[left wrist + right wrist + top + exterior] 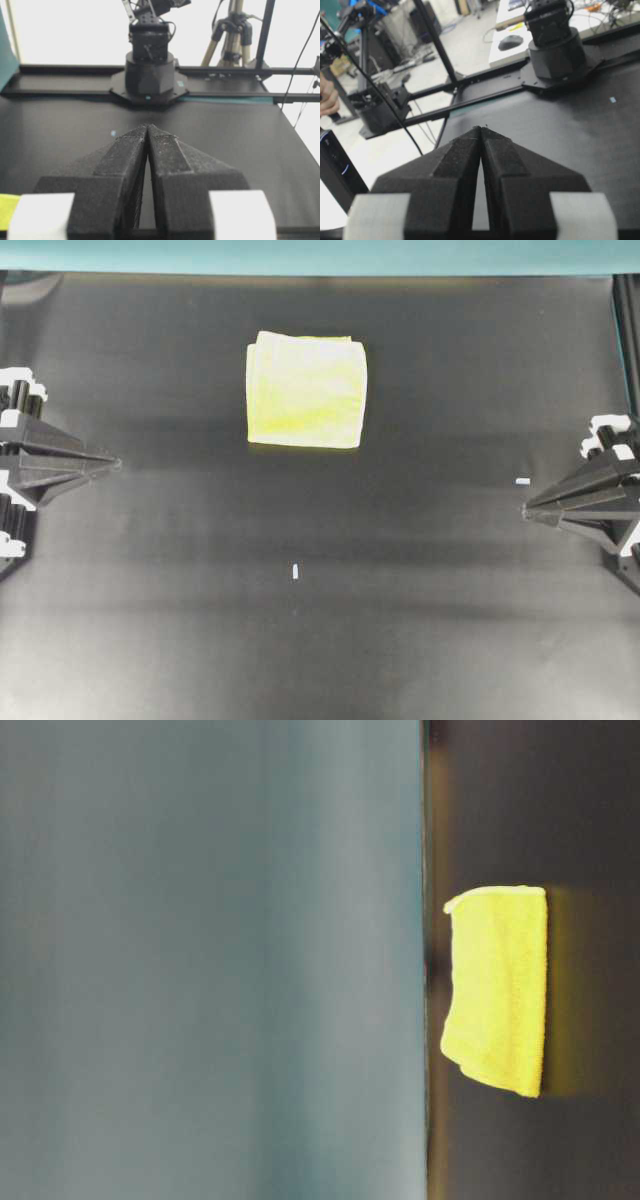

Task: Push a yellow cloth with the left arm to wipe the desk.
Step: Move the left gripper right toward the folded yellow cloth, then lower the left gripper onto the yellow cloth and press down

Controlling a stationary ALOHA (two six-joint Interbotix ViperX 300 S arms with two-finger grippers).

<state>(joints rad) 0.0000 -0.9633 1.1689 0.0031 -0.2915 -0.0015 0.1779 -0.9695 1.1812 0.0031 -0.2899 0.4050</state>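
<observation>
While the left gripper [117,463] rests at the desk's [180,640] left edge with its fingers pressed together on nothing, the yellow cloth [306,390] lies folded and flat toward the far edge, slightly left of the middle, well apart from both arms. At the right edge, the right gripper [526,509] is likewise closed and empty.

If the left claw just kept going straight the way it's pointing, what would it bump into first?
Probably nothing nearby: the left claw points across bare desk, passing beside the yellow cloth, toward the other arm's base.
</observation>
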